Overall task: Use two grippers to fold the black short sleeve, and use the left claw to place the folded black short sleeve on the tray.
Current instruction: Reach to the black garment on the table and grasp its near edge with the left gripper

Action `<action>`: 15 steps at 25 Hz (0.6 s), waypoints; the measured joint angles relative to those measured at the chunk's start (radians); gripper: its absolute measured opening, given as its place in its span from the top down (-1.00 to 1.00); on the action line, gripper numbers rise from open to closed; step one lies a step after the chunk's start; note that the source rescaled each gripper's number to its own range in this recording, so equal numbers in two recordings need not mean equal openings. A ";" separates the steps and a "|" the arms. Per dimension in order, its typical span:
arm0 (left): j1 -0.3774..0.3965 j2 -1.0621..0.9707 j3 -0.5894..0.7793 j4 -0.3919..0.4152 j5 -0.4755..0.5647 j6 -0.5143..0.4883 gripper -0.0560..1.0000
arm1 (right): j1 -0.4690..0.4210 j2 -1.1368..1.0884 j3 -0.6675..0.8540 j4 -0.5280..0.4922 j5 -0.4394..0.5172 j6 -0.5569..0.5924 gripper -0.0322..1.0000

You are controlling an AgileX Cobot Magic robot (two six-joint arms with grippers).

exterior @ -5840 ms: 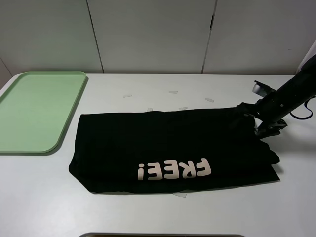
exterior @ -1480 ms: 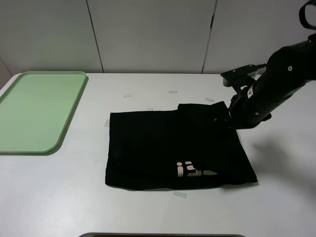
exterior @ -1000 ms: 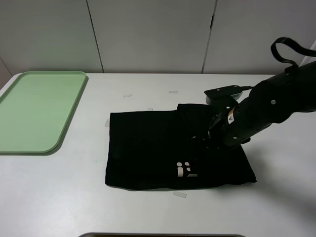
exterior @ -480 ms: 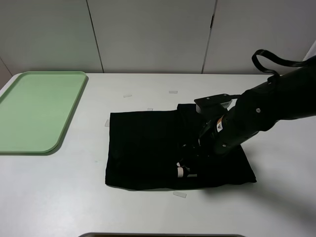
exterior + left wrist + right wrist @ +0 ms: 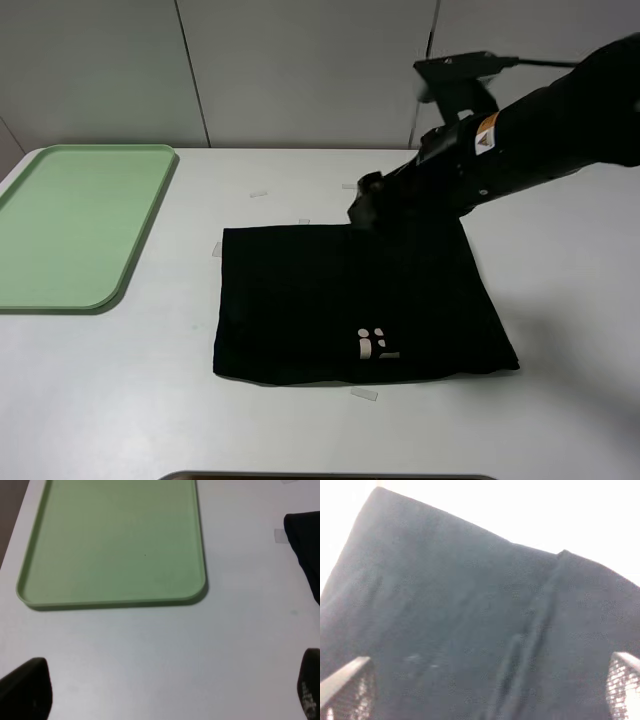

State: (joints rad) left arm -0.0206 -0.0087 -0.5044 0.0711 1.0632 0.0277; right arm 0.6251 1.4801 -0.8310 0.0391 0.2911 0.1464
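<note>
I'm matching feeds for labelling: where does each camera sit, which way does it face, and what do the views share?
Exterior high: mounted high, looking down at the black short sleeve, the tray and the right arm.
Left wrist: at the left claw, looking down at the tray; its open tips show.
Right wrist: at the right claw, close above the black short sleeve; its open tips show.
Shared: tray in exterior and left wrist; black short sleeve in all three.
</note>
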 joint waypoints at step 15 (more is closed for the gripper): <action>0.000 0.000 0.000 0.000 0.000 0.000 -0.96 | -0.451 -0.665 0.025 -0.161 0.431 -0.027 -1.00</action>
State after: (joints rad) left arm -0.0206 -0.0087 -0.5044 0.0711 1.0632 0.0277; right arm 0.1741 0.8149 -0.8061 -0.1220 0.7224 0.1192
